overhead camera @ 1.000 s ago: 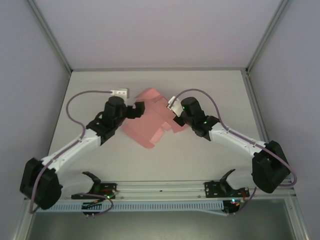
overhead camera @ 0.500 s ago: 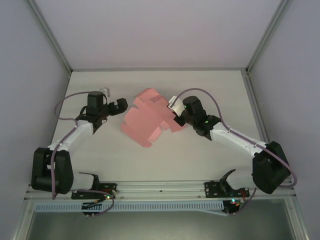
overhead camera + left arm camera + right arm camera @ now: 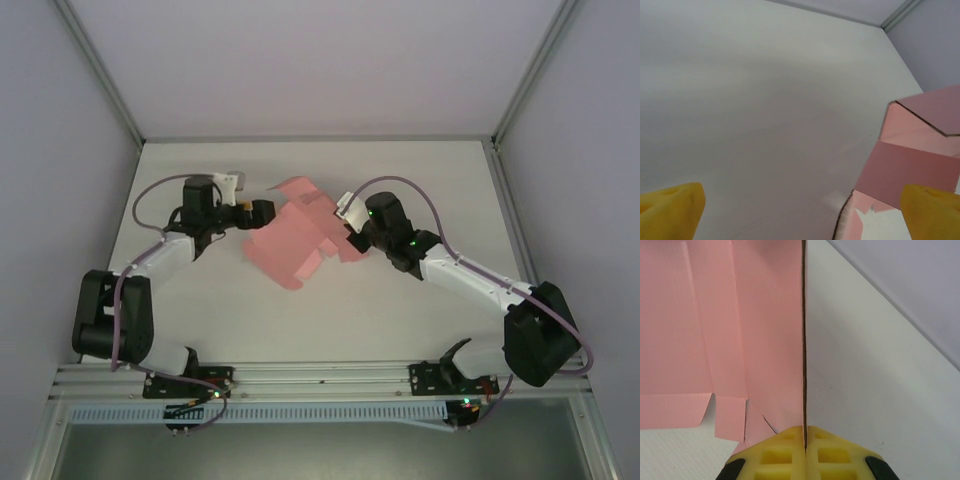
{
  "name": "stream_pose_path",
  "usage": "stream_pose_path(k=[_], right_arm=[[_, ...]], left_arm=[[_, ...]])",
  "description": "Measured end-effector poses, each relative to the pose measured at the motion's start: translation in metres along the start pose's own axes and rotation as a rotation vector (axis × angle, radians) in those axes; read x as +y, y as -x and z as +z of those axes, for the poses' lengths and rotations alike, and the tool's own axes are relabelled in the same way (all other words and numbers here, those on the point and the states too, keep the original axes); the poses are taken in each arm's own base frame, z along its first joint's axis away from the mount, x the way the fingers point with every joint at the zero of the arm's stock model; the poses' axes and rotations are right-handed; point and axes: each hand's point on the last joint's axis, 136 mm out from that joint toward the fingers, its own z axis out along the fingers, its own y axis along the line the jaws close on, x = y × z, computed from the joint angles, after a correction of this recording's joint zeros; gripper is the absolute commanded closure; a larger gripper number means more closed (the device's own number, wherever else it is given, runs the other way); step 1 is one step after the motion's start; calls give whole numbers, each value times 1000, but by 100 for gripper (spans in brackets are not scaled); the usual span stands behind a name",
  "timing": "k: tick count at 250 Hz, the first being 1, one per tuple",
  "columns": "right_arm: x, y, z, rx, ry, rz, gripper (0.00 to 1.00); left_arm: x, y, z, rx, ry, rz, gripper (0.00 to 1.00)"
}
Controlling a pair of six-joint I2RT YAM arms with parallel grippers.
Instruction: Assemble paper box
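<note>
Step in hand: flap folding. The paper box (image 3: 295, 240), a partly folded sheet, lies mid-table (image 3: 330, 320). The right gripper (image 3: 804, 440) is clamped on its right edge. The left gripper (image 3: 262, 212), fingers wide, sits just beside its left edge. The next move likely calls for closing on a left flap.

Paper box (image 3: 700, 320) cropped — top and left edges

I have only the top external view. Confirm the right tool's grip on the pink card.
Observer: Right wrist view: the right tool is shut on the paper box, its pads pinching one edge.
Operator: Now report the left tool.
Observer: Left wrist view: the left tool is open and grips nothing; the paper box lies ahead, toward one finger.
Operator: Give the sheet's state.
Observer: Right wrist view: creased panels and small notched flaps, not yet closed into a box.
</note>
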Motion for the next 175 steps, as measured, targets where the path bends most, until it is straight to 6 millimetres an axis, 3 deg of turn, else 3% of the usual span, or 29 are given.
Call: stream_pose_path(k=[41,83,175], right_arm=[[5,0,2,-5,30,8,100],[6,-8,5,23,38,12,100],[2,-14,6,66,15,-32,100]], left_arm=[[-13,-15,17,40,-12,59,0],[-18,-22,35,36,154,173,0],[5,-29,33,30,398,190,0]])
